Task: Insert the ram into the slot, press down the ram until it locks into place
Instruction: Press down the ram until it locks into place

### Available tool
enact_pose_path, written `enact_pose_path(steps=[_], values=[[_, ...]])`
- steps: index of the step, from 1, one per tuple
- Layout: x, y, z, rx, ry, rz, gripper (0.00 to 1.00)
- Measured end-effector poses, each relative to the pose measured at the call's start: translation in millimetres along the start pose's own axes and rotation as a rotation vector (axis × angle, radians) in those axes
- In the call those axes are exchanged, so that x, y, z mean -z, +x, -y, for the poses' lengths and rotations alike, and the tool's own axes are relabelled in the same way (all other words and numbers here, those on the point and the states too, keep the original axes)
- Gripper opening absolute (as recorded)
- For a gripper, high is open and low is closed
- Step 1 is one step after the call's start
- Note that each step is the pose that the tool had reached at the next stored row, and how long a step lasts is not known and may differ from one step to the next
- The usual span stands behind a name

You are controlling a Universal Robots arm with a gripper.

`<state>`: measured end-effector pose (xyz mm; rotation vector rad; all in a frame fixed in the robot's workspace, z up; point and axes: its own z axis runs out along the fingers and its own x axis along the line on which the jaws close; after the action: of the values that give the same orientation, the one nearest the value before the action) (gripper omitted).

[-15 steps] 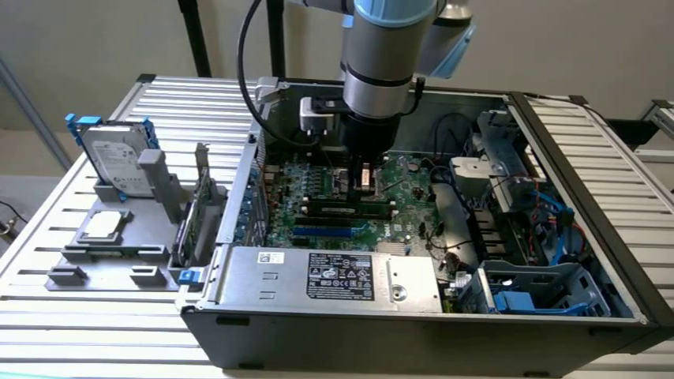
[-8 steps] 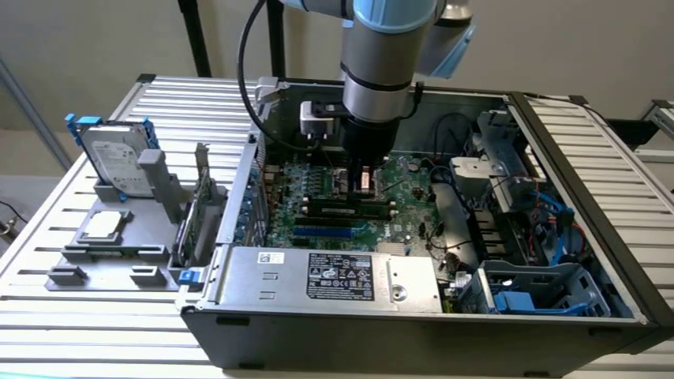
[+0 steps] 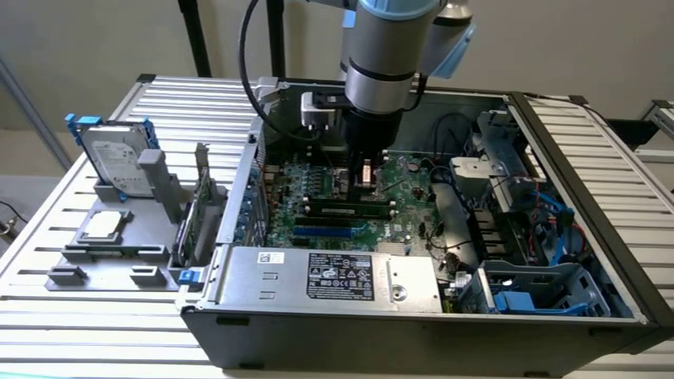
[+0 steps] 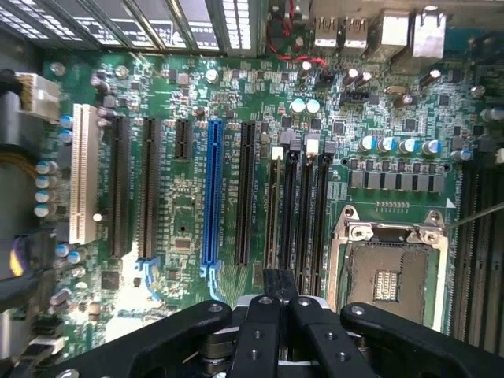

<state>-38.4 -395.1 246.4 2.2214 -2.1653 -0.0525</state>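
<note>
Wrist view | hand (image 4: 279, 287) fingers together | ram (image 4: 273, 205) edge-on in slot (image 4: 290, 206)

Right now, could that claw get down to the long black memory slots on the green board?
Probably yes. The claw hangs close over the four black memory slots, the computer case lies open on top, and no cable or part crosses between them.

The exterior view looks down from high in front at the open computer case (image 3: 421, 316). The wrist view looks straight down, close above the motherboard (image 4: 197, 220), which both views share.
</note>
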Motion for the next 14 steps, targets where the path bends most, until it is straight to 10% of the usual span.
enact_pose_path(steps=[14], values=[[8.0,0.2,0.5,0.000,-0.0050,-0.0001,0.10]])
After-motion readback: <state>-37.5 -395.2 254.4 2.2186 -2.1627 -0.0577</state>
